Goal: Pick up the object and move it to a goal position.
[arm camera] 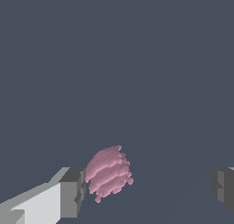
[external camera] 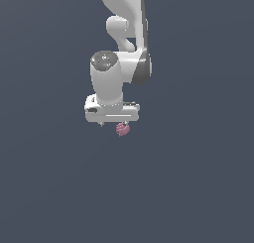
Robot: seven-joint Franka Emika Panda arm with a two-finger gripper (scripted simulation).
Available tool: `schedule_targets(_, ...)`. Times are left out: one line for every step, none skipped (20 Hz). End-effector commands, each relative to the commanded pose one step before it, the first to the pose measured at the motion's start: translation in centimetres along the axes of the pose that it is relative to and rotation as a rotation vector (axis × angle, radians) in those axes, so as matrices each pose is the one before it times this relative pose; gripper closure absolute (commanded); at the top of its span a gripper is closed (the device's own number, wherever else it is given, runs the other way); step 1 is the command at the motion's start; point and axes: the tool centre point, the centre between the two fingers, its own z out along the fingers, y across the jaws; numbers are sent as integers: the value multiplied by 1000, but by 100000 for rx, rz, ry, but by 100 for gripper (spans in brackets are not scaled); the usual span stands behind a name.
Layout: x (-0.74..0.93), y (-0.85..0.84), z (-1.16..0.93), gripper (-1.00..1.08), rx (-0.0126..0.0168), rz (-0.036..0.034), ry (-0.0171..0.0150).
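Note:
The object (external camera: 122, 129) is a small pink-mauve, lumpy, ridged, roundish thing, seen just under the white hand in the exterior view. In the wrist view the object (arm camera: 109, 173) appears between the two fingers, close against one grey fingertip (arm camera: 72, 191) and far from the other fingertip (arm camera: 223, 187). My gripper (external camera: 114, 124) is open, with a wide gap between its jaws, and is still above the object (arm camera: 148, 191). The fingers are mostly hidden by the hand in the exterior view.
The white arm (external camera: 124, 33) reaches down from the top of the exterior view. Plain dark grey-blue ground (external camera: 198, 187) lies all around. No goal marker shows.

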Motion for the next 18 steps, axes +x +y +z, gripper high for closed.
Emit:
schedule_targets(-471, -299, 738, -92, -189, -5076, -47)
schedule_targets(-216, -153, 335, -92, -81, -2391, -8)
schedule_targets(-230, -172, 355, -92, -81, -2558, -8)
schedule_targets(-244, -192, 374, -92, -79, -2730, -7)
schedule_targets(-257, -215, 392, -92, -76, -2902, -5)
schedule_targets(-269, -239, 409, -92, -71, -3074, -3)
schedule_targets(-277, -262, 420, -92, -65, -3206, 0)
schedule_targets(-263, -265, 398, -92, -53, -3092, 4)
schedule_targets(-245, -263, 372, -92, -42, -2931, 7)
schedule_targets(-227, -258, 346, -92, -32, -2770, 11)
schedule_targets(-209, -252, 321, -92, -24, -2607, 14)
schedule_targets(-192, -243, 297, -92, -17, -2442, 16)
schedule_targets(-175, -234, 273, -92, -11, -2278, 18)
schedule_targets(-159, -222, 250, -92, -7, -2111, 20)
schedule_targets(-143, -209, 228, -92, -3, -1944, 21)
schedule_targets(-128, -195, 206, -92, 0, -1778, 22)
schedule_targets(-114, -180, 185, -92, 2, -1610, 21)
schedule_targets(-100, -163, 164, -92, 4, -1442, 21)
